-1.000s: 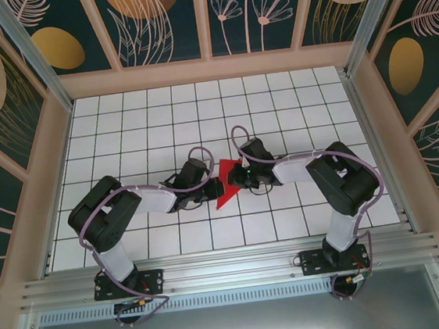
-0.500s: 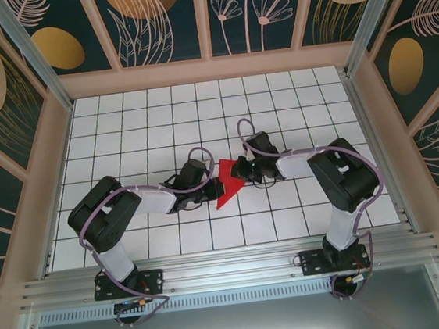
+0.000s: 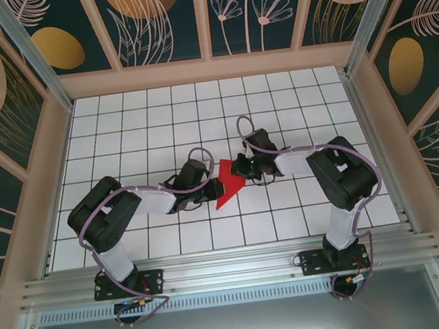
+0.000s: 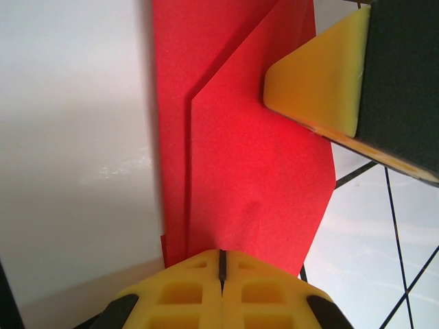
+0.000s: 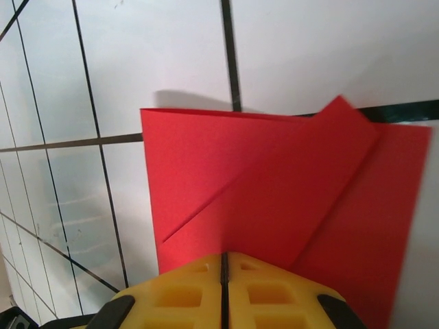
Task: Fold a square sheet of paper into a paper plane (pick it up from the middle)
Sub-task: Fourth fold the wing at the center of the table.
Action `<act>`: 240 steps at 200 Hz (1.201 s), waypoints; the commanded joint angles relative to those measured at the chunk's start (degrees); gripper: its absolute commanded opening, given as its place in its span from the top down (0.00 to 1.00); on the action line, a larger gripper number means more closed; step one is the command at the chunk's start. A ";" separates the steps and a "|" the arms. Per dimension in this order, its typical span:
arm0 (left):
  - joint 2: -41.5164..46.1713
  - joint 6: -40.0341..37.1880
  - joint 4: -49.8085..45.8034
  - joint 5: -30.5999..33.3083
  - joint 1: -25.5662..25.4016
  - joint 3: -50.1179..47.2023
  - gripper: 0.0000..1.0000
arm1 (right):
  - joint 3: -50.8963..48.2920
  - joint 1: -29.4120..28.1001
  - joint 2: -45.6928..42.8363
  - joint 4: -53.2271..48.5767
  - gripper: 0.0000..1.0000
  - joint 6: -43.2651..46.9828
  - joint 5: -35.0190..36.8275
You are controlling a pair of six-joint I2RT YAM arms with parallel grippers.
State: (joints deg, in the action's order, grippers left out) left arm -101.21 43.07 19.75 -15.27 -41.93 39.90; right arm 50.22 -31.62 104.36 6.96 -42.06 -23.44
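White gridded worktop (image 3: 145, 133), dark patterned walls all round, and both arms reach in to meet near the middle. Between them is the red sheet of paper (image 3: 226, 186), already creased into a wedge, its narrow tip aimed back toward the arm bases. Left hand (image 3: 216, 187) comes at it from the left, right hand (image 3: 239, 171) from the right and a touch farther from the arm bases.

From the left wrist, the yellow fingers (image 4: 192, 301) are pressed together with their tips pressing down on top of the paper. Layered folds run away up the view, and the other hand's yellow pad (image 4: 319, 75) sits at the sheet's far right side.

From the right wrist, same story: fingertips pressing on top of the sheet, a diagonal flap lying across the sheet, a thin shadow on the tiles beyond its far edge.
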 commanded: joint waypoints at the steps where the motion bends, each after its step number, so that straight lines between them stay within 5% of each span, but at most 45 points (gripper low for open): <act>1: -2.33 -1.66 -12.89 3.40 0.11 -3.24 1.00 | 1.37 -0.04 2.11 -1.04 0.89 1.29 1.69; 136: -1.46 -1.94 -13.67 4.41 0.15 -5.78 1.00 | 7.09 9.64 8.64 -1.74 0.89 3.01 0.94; 240: 0.54 -0.87 -13.47 2.70 0.12 -4.04 1.00 | 8.32 12.42 -0.02 -5.40 0.85 7.96 -1.85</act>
State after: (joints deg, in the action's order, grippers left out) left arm -99.42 42.24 19.77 -13.85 -42.00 38.00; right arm 59.18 -18.70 110.50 4.21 -36.56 -26.22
